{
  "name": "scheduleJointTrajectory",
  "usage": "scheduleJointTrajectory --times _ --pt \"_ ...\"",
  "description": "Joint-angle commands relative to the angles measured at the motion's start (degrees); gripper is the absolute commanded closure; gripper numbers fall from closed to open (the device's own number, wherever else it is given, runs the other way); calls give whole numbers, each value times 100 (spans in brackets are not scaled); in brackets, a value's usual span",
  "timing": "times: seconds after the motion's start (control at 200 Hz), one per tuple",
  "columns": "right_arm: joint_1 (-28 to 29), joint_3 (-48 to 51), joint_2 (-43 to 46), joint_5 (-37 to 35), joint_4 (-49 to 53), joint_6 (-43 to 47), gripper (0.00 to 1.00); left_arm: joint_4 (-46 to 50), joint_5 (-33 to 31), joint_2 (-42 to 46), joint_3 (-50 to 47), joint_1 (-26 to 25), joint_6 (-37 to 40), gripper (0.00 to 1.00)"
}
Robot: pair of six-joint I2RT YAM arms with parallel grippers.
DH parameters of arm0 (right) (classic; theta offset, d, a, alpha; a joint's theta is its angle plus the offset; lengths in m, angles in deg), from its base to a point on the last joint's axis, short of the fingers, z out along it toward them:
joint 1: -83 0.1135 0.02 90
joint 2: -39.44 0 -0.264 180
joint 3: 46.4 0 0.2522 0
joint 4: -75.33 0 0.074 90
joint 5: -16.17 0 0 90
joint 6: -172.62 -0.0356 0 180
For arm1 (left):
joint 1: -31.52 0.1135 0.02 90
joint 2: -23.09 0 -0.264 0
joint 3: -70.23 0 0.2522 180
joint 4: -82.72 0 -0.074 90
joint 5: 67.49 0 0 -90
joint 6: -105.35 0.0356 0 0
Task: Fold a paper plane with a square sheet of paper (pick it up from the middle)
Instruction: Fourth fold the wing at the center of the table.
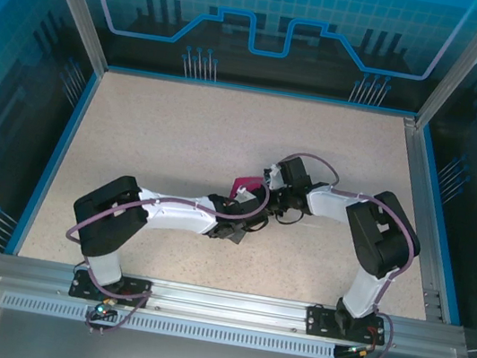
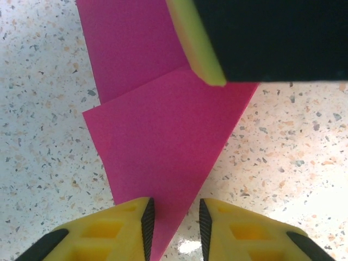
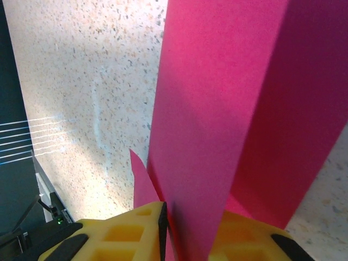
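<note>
Centrally on the worktop [image 1: 182, 134], the left fingers [image 2: 117, 231] stand slightly apart, with the pointed tip of the folded pink paper [image 2: 157, 141] lying unpinched between them at 6 o'clock. Toward 3 o'clock, the right fingers [image 3: 122, 236] flank a raised fold that hides their gap, so I cannot tell their grip.

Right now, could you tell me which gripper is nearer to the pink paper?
Right. The right gripper is clamped on the pink paper, which rises between its fingers; the left gripper straddles the paper's pointed tip, jaws apart.
</note>
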Motion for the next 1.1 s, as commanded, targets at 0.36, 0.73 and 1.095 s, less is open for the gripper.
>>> scheduleJointTrajectory --times 0.36,0.73,1.095 --pt "-58 -220 -60 223 144 10 81 41 -375 -200 131 -40 230 66" --pt "-63 -227 -41 190 217 31 80 -42 -428 -193 100 -40 283 84" --pt "-61 -161 176 38 502 206 75 -274 -295 43 -128 -31 262 99"
